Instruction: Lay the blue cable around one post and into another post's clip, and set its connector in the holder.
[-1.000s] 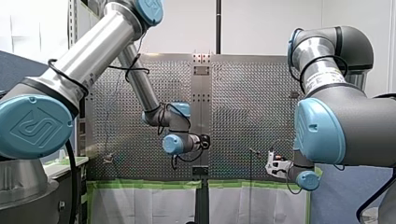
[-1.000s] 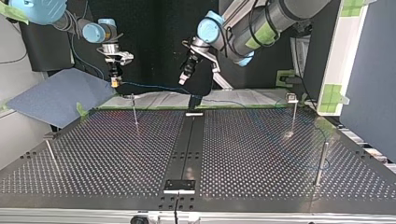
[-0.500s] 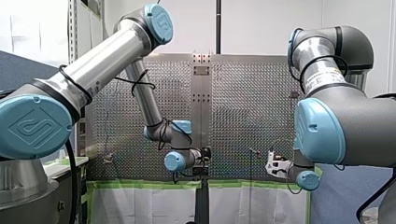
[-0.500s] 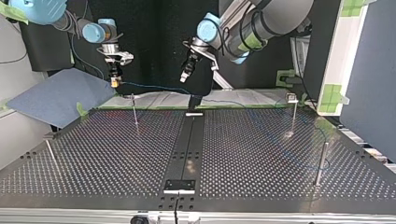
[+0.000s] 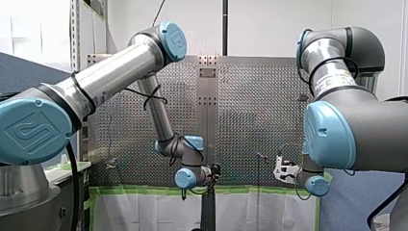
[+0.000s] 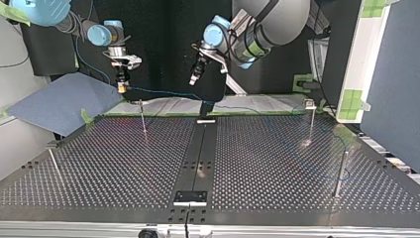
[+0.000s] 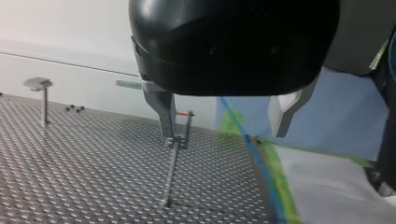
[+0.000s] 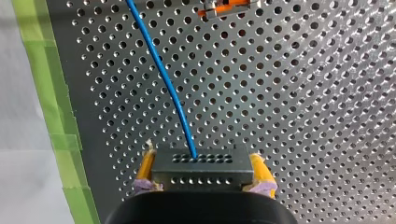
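Note:
My right gripper [image 8: 201, 179] is shut on the black connector [image 8: 201, 164], which sits between its yellow pads [image 8: 145, 164]. The blue cable [image 8: 161, 70] leaves the connector over the perforated plate. In the top view my right gripper [image 6: 121, 87] hangs above the clip post [image 6: 142, 116], and the blue cable [image 6: 163, 92] runs rightward past my left gripper [image 6: 194, 79] toward the far posts. My left gripper [image 7: 224, 130] is open, its metal fingers [image 7: 163, 109] wide apart. The cable [image 7: 245, 140] passes between them untouched, and a clip post [image 7: 173, 154] stands just behind one finger.
Another clip post [image 6: 311, 119] and a plain post [image 6: 341, 173] stand at the top view's right, with cable [image 6: 317, 173] lying between them. A leaning post [image 6: 53, 163] is at its left. A holder bracket [image 6: 189, 197] sits on the black centre strip [image 6: 200, 148].
My left arm has swung down and toward the front view's lower middle; in the top view its gripper shifted slightly left. My right arm and the connector have stayed still.

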Action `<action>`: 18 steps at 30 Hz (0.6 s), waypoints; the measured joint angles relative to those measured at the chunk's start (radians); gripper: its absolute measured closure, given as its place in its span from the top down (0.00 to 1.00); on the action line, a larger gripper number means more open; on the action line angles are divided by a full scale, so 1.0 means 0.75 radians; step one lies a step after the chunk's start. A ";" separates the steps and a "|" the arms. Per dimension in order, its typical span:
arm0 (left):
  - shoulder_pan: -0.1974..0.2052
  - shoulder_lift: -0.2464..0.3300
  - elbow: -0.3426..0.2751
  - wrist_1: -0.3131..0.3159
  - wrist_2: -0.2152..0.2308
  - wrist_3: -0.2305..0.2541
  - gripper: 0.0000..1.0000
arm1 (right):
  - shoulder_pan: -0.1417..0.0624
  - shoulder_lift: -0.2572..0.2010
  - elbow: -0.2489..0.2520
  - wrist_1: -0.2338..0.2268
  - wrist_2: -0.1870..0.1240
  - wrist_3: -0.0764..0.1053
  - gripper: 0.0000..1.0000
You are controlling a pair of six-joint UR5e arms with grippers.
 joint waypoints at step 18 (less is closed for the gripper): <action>-0.032 -0.214 0.193 -0.168 -0.045 -0.030 1.00 | 0.002 0.000 -0.002 0.005 -0.001 -0.002 0.00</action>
